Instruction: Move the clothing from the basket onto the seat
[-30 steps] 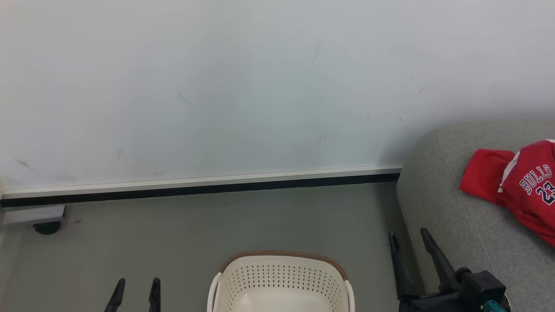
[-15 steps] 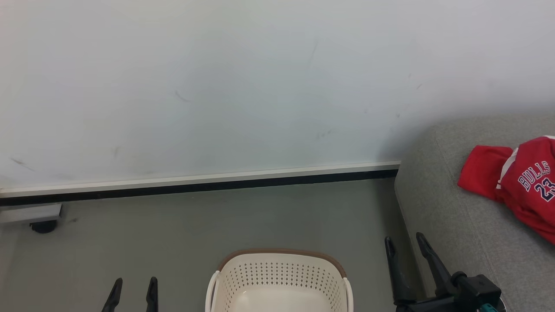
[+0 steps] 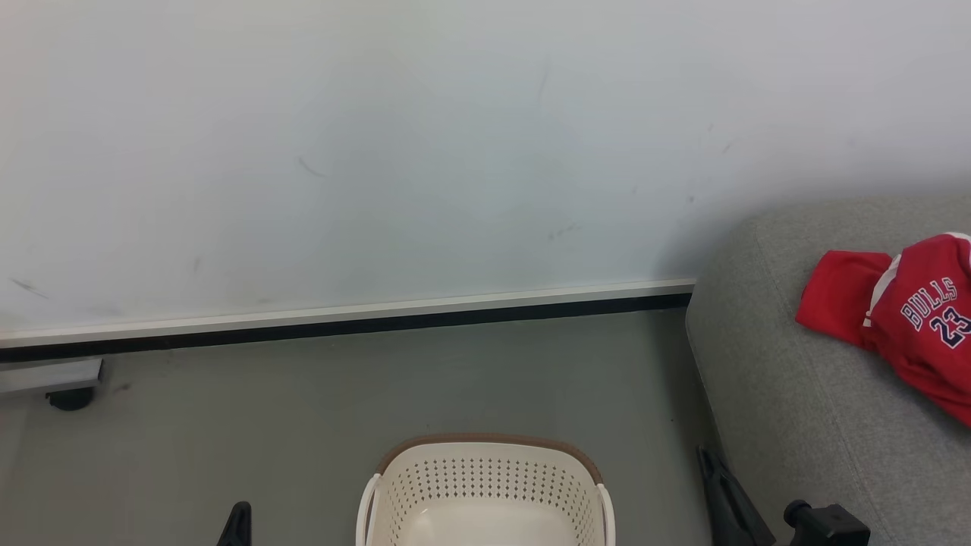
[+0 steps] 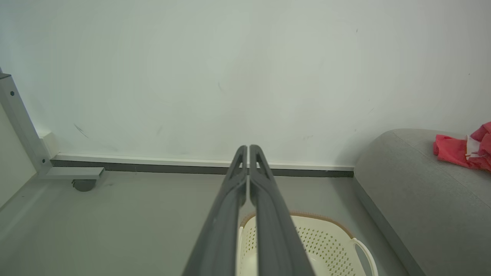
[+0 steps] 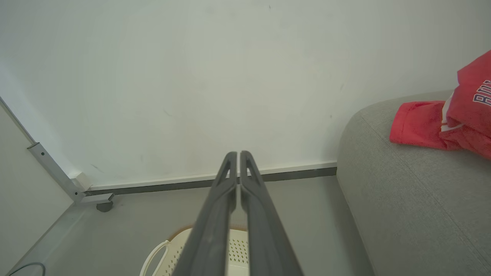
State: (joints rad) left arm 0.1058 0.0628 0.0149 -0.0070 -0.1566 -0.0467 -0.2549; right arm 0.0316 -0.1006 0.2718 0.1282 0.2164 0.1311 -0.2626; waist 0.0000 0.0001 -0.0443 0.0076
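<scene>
The red clothing (image 3: 906, 318), one piece lettered "BULLS 23", lies crumpled on the grey seat (image 3: 789, 394) at the right; the same clothing (image 5: 441, 119) shows in the right wrist view and clothing (image 4: 462, 149) in the left wrist view. The cream basket (image 3: 485, 493) with its brown rim stands on the floor at bottom centre, and its visible inside holds nothing. My left gripper (image 4: 246, 147) is shut with nothing between its fingers; its tip (image 3: 240, 522) peeks up left of the basket. My right gripper (image 5: 237, 154) is shut and empty too, low between basket and seat (image 3: 724, 489).
A white wall with a dark skirting strip (image 3: 341, 326) runs behind the grey floor. A metal frame foot with a castor (image 3: 68, 387) sits at the far left by the wall. Open floor lies between basket and wall.
Both grippers have shut from open, and both have sunk lower in the head view. The head camera has drifted slightly; clothing and basket stay where they were.
</scene>
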